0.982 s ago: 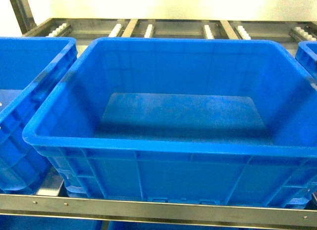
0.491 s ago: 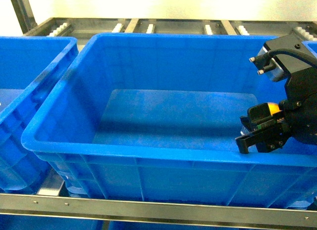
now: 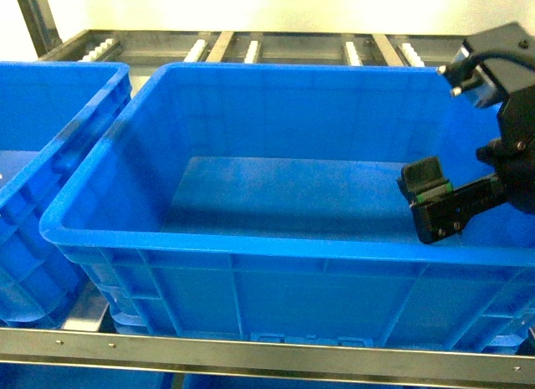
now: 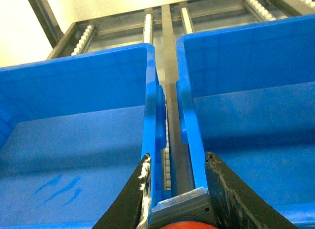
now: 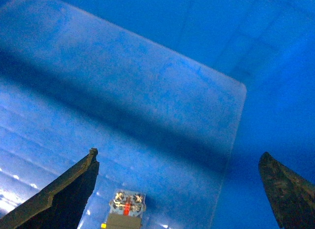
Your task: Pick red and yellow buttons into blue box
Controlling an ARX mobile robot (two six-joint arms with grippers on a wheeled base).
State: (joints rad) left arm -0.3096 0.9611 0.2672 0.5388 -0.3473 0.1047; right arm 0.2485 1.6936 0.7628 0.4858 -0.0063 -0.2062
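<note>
Right gripper (image 3: 435, 201): at right edge of head frame, arm angled down from upper right, jaws spread wide. Left gripper (image 4: 177, 189): bottom centre of its wrist frame, dark fingers (image 4: 129, 202) closed on the red button.

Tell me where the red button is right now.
Left wrist view, bottom edge: the red button sits between the fingers of the left claw, above the gap separating the blue box and the neighbouring crate.

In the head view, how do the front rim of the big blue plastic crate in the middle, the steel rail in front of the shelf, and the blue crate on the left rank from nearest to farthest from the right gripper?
From the right gripper:
1. Middle blue crate's front rim, just below it.
2. Steel rail, lower, under the crate.
3. Left blue crate, far across on the left.
</note>
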